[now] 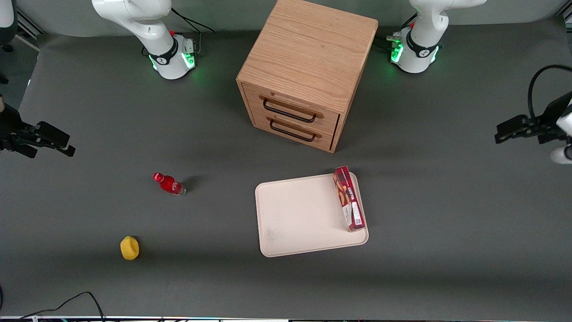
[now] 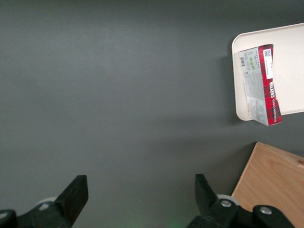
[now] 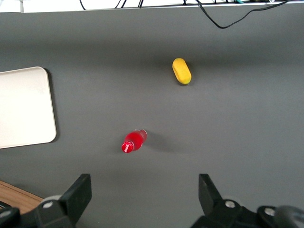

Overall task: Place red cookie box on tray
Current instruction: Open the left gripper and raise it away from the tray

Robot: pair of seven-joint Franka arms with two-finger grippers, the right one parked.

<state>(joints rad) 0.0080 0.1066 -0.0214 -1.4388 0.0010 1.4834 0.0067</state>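
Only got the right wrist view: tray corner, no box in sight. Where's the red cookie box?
Observer: The red cookie box lies on the tray, along the edge toward the working arm's end.
Operator: Fully on?
Observer: Not quite. One end pokes out over the rim nearest the drawer cabinet.
Operator: Pincer?
Observer: The left pincer is open and empty, above bare table toward the working arm's end, apart from the tray.
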